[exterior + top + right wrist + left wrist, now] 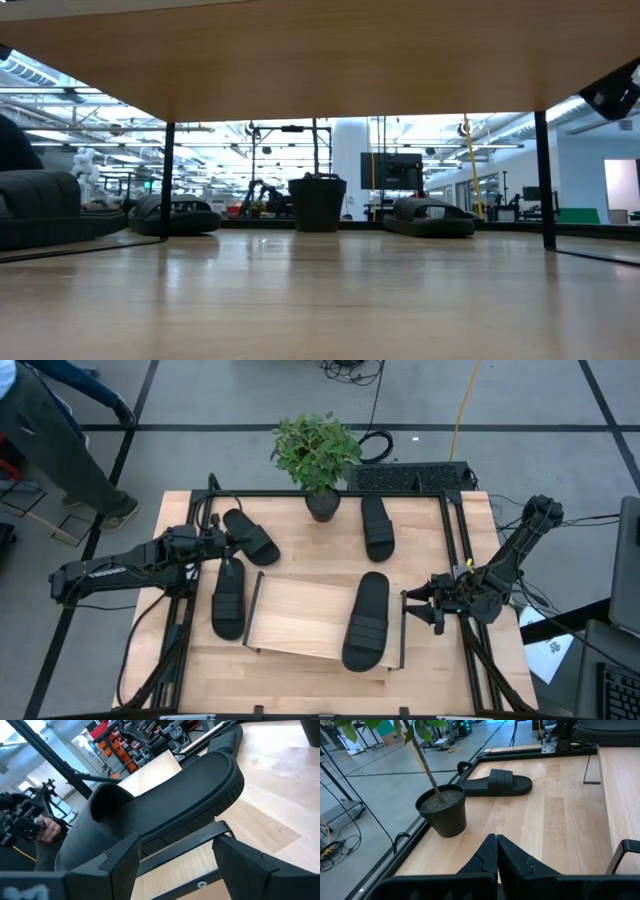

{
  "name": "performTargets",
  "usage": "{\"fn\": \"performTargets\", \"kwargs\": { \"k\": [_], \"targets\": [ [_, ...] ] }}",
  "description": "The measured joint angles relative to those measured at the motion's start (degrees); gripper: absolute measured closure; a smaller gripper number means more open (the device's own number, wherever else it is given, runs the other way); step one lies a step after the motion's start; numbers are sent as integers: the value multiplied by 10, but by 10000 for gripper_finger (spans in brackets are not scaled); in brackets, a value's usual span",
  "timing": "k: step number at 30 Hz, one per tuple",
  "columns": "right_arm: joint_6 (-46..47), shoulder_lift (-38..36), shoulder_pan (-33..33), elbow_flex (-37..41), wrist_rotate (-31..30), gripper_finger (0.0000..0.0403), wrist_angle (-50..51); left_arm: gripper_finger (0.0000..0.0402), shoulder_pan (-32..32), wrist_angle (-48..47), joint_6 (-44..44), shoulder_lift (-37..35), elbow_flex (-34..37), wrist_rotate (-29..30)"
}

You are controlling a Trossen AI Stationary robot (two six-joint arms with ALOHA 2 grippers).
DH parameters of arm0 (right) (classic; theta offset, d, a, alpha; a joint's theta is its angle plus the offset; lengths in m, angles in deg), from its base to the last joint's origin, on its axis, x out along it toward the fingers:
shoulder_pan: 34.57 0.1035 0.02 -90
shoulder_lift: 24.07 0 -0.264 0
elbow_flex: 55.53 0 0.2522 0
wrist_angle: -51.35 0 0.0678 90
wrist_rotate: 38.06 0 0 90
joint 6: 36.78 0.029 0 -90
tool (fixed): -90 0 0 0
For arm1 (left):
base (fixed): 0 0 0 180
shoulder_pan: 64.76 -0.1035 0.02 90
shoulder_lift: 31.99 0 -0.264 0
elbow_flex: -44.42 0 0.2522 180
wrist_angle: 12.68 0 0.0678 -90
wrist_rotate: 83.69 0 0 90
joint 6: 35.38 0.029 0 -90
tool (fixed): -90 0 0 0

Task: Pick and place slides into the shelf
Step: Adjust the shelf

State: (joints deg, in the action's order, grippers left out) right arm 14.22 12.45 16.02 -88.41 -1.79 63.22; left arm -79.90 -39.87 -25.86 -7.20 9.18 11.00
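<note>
On the bench (300,690), the shelf (300,618) sits near the front edge, slightly askew, its light wood board framed by thin black wire ends. One slide (367,620) lies on the shelf's right end, its toe end overhanging the board's front edge; in the right wrist view this slide (165,810) fills the frame just past the wire end frame. The right pincer (412,605) hovers just beside the shelf's right end frame, its fingers (117,857) partly open and holding nothing, apart from the slide. A second slide (228,597) lies on the bench just off the shelf's left end, a third (250,535) angled toward the back-left corner, and a fourth (376,526) near the back edge to the right of a potted plant (320,460). The left pincer (228,545) sits over the left part of the bench between the second and third slides, fingers (485,860) pressed together and empty. A person (50,430) stands on the floor beyond the bench's back-left corner.
</note>
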Motion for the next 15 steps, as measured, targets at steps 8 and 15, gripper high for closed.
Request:
{"fn": "performTargets", "kwargs": {
  "k": [8,15],
  "targets": [
    [-23,-5,-44,0,22,167,11,396,0,0,0,0,0,0],
    [-53,-22,-79,0,34,168,22,396,0,0,0,0,0,0]
  ]
}}
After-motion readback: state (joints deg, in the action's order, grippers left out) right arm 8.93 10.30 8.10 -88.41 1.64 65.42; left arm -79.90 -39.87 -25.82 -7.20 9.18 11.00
